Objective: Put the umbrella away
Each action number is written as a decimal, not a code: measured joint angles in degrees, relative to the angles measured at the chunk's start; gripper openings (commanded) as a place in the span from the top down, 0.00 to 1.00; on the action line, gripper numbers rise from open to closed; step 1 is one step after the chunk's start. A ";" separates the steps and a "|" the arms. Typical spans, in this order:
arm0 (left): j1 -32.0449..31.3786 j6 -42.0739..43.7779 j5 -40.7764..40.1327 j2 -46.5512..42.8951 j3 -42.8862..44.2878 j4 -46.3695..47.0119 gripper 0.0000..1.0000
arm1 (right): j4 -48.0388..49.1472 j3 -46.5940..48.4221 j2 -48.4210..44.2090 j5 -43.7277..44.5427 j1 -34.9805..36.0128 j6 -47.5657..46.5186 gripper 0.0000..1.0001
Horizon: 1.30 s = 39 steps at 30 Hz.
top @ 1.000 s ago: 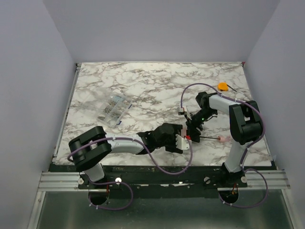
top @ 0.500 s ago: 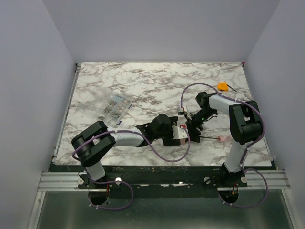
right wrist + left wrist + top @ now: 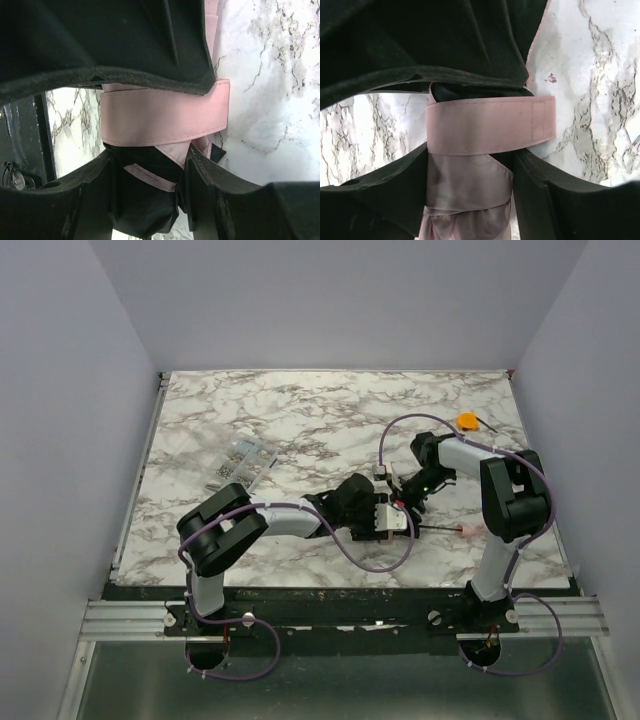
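Located: pale pink fabric folding umbrella (image 3: 470,185) toward 5 o'clock on the marble-patterned bench (image 3: 300,420), slim metal shaft (image 3: 440,530) and small handle (image 3: 468,531) pointing to 3 o'clock. Both left gripper (image 3: 388,520) and right gripper (image 3: 405,502) pinch the soft bundle, half-closed. A flat stitched pink strap (image 3: 490,125) wraps it. Risk: thin slick folds likely slip free, or opposed pulls bend the shaft.

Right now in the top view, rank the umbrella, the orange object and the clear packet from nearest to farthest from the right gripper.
1. umbrella: held between the right gripper's fingers, near centre.
2. orange object: behind it, toward the far right.
3. clear packet: well off to the left.
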 measured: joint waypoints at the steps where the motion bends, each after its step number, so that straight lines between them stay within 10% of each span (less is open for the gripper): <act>1: 0.13 0.02 0.20 0.24 0.09 0.09 0.46 | -0.07 0.04 0.04 -0.02 0.00 0.00 0.98; 6: 0.76 -0.31 1.20 0.59 -0.02 0.46 0.86 | -0.04 0.09 0.09 -0.04 0.00 0.04 0.91; 11: 1.29 -0.55 2.69 0.61 -0.48 0.72 0.99 | 0.04 0.13 -0.50 -0.46 -0.28 0.37 0.74; 20: 2.43 -2.47 4.09 1.44 -0.94 3.21 1.00 | 0.90 0.24 -3.50 -0.02 -1.81 0.09 0.27; 31: 5.38 -8.33 8.59 4.48 1.88 4.04 1.00 | 2.49 0.55 -19.61 -0.20 -7.43 -8.39 0.09; 39: 8.44 -12.50 15.52 7.56 5.70 2.64 1.00 | 11.02 -17.55 -30.56 -5.01 -7.32 -19.63 0.01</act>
